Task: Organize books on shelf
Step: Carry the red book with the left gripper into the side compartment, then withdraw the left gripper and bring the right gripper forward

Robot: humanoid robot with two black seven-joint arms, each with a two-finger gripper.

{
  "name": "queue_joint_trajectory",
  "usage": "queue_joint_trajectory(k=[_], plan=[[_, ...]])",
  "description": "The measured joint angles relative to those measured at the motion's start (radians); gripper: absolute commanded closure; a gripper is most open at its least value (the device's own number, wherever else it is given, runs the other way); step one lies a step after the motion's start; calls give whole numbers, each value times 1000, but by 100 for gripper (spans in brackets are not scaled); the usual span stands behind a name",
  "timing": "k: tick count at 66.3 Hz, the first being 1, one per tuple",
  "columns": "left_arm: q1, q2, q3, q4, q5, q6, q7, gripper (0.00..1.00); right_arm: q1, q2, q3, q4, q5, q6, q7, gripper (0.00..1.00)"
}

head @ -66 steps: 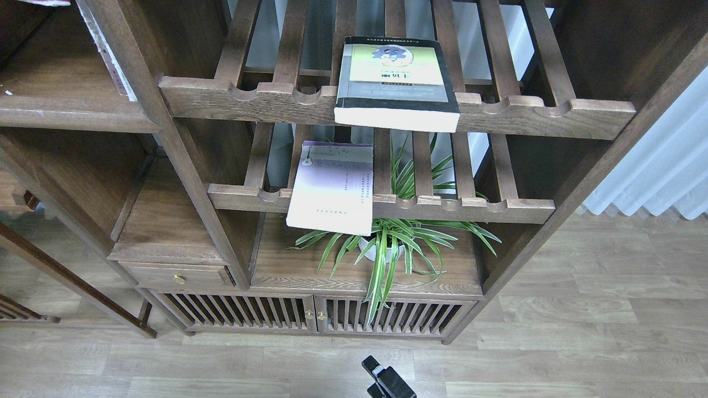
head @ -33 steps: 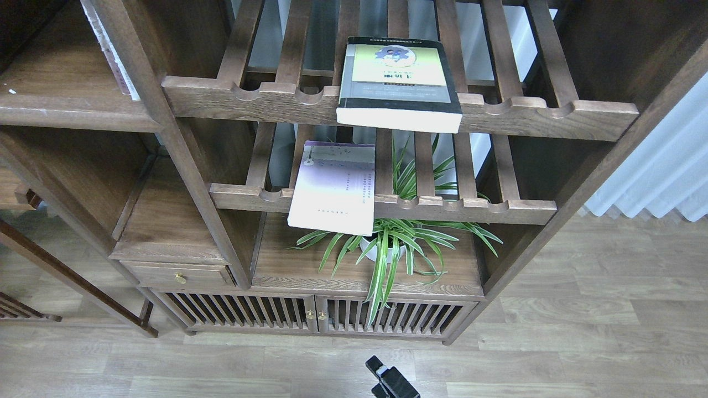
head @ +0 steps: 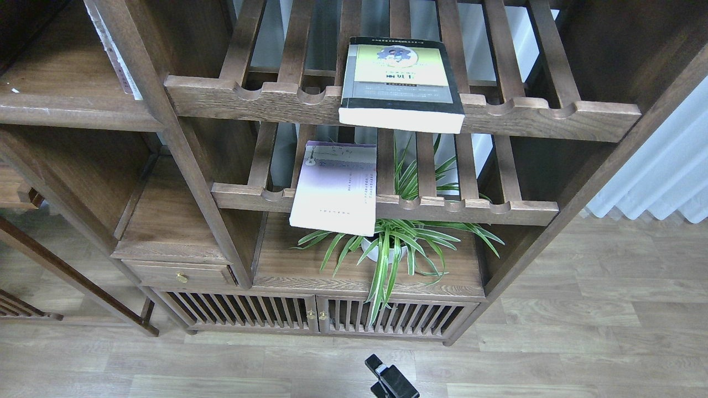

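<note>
The black-grey book with the yellow front panel lies flat on the upper slatted rack, its page edge overhanging the notched rail. The pale lavender-white book lies flat on the lower slatted rack, overhanging its rail. The flat dark-brown shelf with a rounded front edge is at the upper left. A thin book edge, pale with reddish marks, stands on it behind the post; its cover is hidden. A small black gripper part shows at the bottom edge over the floor, far below the books. Its fingers cannot be told apart.
A potted spider plant stands on the board under the lower rack, its leaves hanging over the slatted cabinet doors. A small drawer is at the lower left. A white curtain hangs at the right. Wooden floor lies in front.
The whole view has shifted slightly, so the bookcase sits a few pixels further right. The books have not moved on their racks. The black gripper part stays at the bottom edge.
</note>
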Motion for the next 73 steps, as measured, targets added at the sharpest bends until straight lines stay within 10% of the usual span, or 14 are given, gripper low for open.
queue_joint_trajectory(k=[20,45,73], plan=[[23,-20,28,22,-3,0,-1,91,-6,-3,-1,1,0,0,0,1],[26,31,41,15,-4,0,1,28,0,-3,0,1,0,0,0,1],[161,46,-64,-90,-22,0,-3,26,10,5,2,-2,11,0,9,1]])
